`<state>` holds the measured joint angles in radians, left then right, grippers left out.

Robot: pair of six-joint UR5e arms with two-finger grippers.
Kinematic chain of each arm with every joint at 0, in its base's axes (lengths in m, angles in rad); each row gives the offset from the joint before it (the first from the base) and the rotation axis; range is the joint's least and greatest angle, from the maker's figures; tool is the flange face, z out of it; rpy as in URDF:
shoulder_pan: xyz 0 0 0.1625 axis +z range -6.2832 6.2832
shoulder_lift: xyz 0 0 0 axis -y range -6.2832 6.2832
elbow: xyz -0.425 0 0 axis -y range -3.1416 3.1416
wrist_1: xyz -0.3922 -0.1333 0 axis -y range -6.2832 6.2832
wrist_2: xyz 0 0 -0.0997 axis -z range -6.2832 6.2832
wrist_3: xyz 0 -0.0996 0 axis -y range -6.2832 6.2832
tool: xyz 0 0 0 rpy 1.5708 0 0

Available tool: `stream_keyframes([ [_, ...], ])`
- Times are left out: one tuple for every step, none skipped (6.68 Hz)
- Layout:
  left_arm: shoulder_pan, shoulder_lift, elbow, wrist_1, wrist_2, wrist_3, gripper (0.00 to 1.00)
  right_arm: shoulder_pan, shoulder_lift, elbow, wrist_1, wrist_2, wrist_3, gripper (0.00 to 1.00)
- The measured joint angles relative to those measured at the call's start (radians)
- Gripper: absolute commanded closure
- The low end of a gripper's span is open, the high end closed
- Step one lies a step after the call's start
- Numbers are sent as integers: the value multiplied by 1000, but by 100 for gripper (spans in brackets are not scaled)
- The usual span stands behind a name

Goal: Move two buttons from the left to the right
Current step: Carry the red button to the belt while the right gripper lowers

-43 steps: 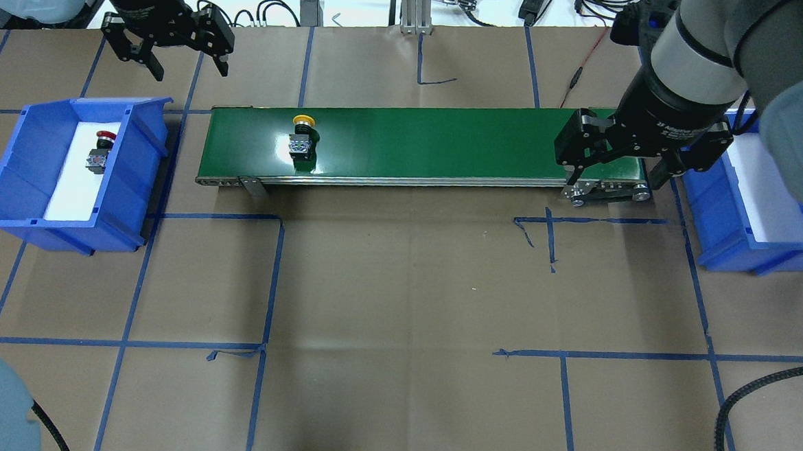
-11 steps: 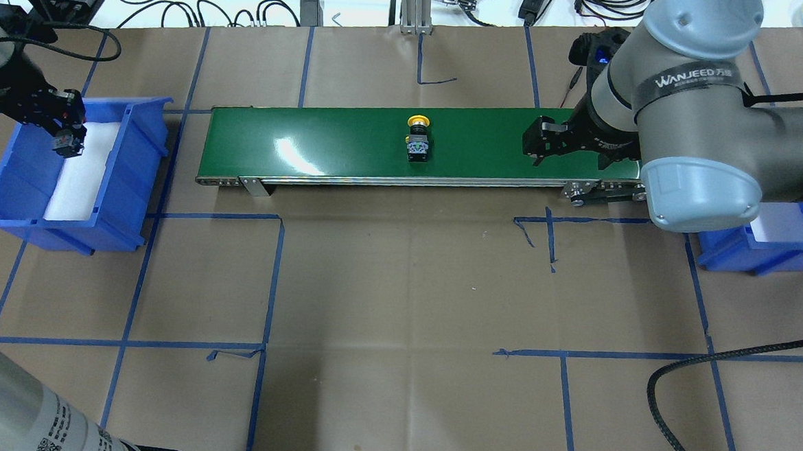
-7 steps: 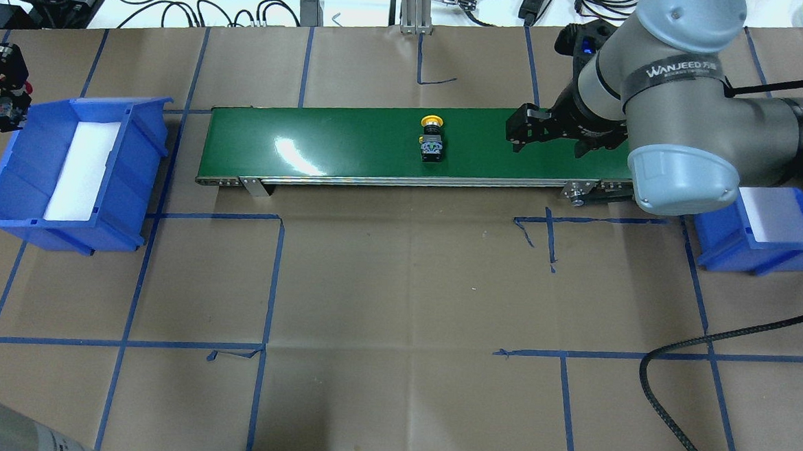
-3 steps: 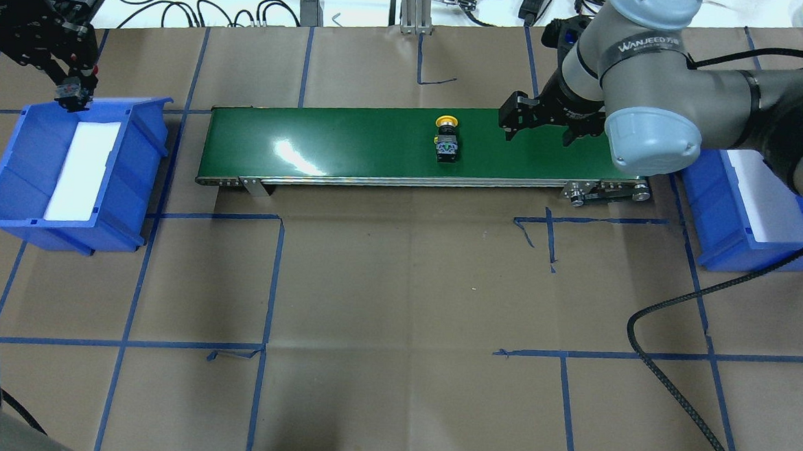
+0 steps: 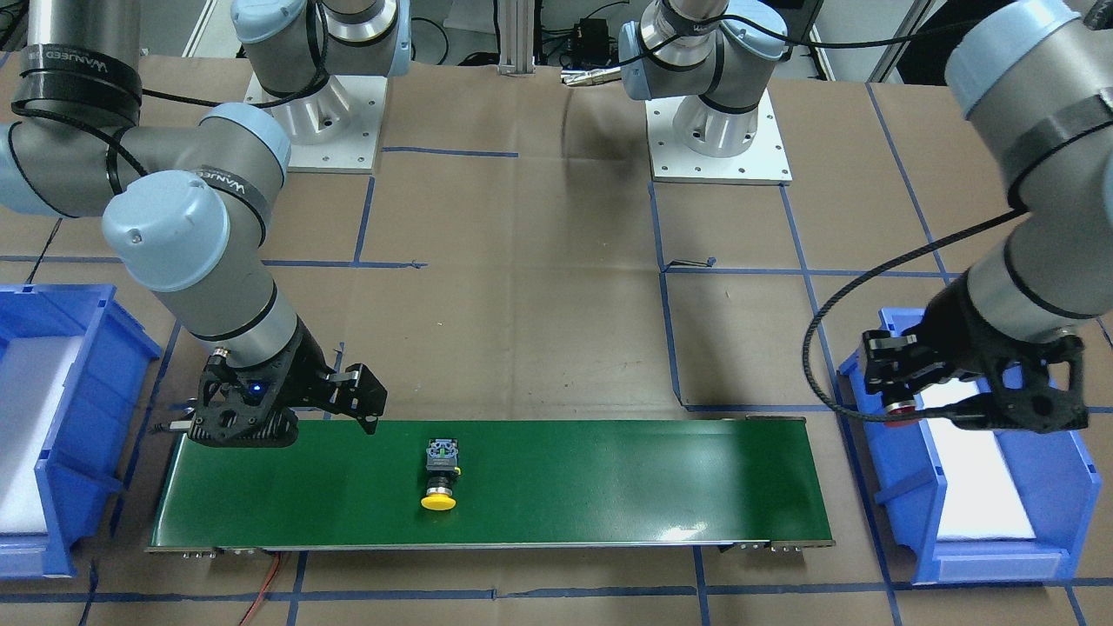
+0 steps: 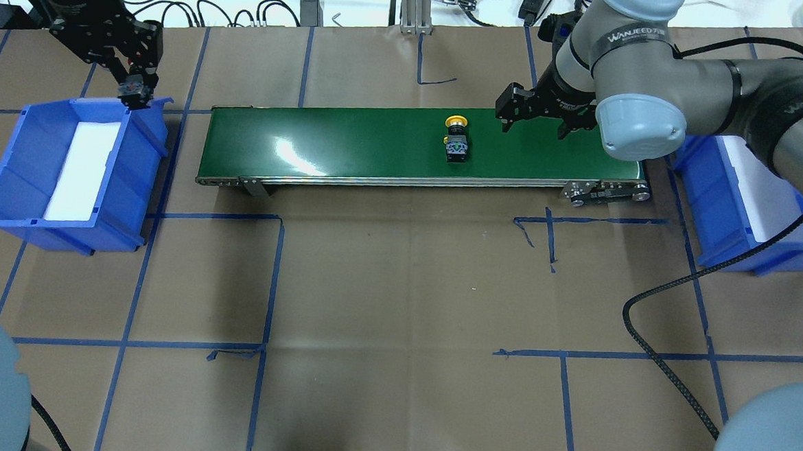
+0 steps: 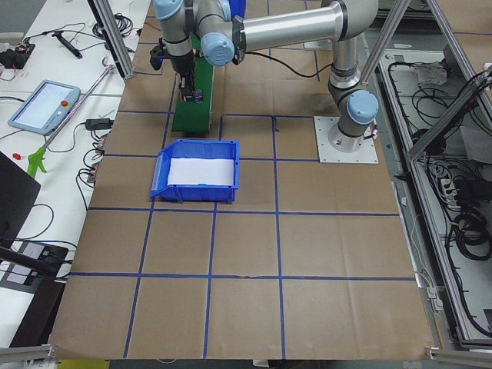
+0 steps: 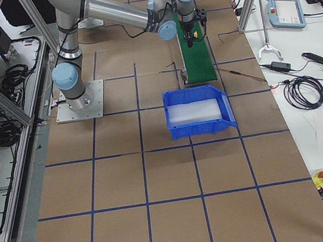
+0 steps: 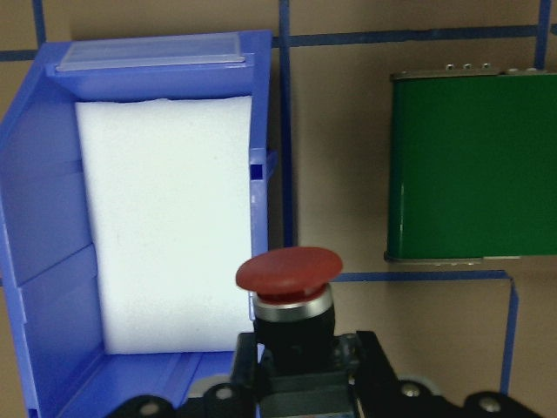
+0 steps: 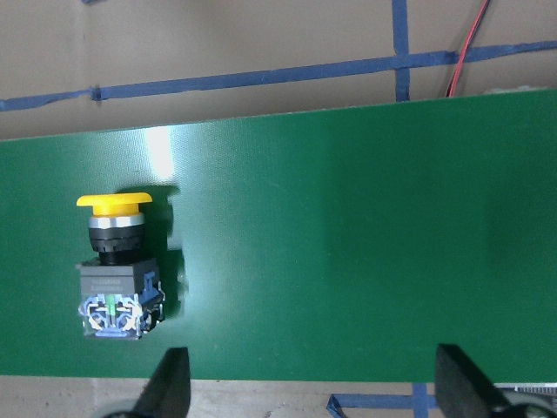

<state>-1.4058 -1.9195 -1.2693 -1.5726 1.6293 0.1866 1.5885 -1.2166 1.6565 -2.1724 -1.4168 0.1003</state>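
Note:
The red button [image 9: 289, 270] is held in my shut left gripper [image 6: 132, 90], which hangs above the far right corner of the left blue bin [image 6: 13, 164], between the bin and the green conveyor belt [image 6: 351, 144]. The front-facing view shows the red cap [image 5: 898, 406] in that gripper [image 5: 909, 396]. The yellow button [image 6: 456, 137] lies on its side on the belt, right of middle, cap pointing to the far edge. My right gripper [image 6: 534, 126] is open and empty, low over the belt just right of the yellow button [image 10: 113, 261].
The right blue bin [image 6: 725, 222] with white foam stands off the belt's right end, partly under my right arm. The left bin holds only white foam [image 9: 165, 218]. Cables and tools lie beyond the table's far edge. A black cable [image 6: 650, 335] loops over the table's right.
The yellow button rode rightward along the belt. My left gripper lifted the red button from the left bin and carried it toward the belt. My right gripper moved left toward the yellow button.

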Motion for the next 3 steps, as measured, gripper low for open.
stream_keyframes([
  [-56,-1,-1,0,-10,-69,100,2,27,-20,-2,4,29,0],
  [-88,-2,-6,1,-16,-103,100,8,57,-49,-3,1,42,0],
  [-100,-8,-20,18,-18,-106,100,24,83,-80,-3,-6,47,0],
])
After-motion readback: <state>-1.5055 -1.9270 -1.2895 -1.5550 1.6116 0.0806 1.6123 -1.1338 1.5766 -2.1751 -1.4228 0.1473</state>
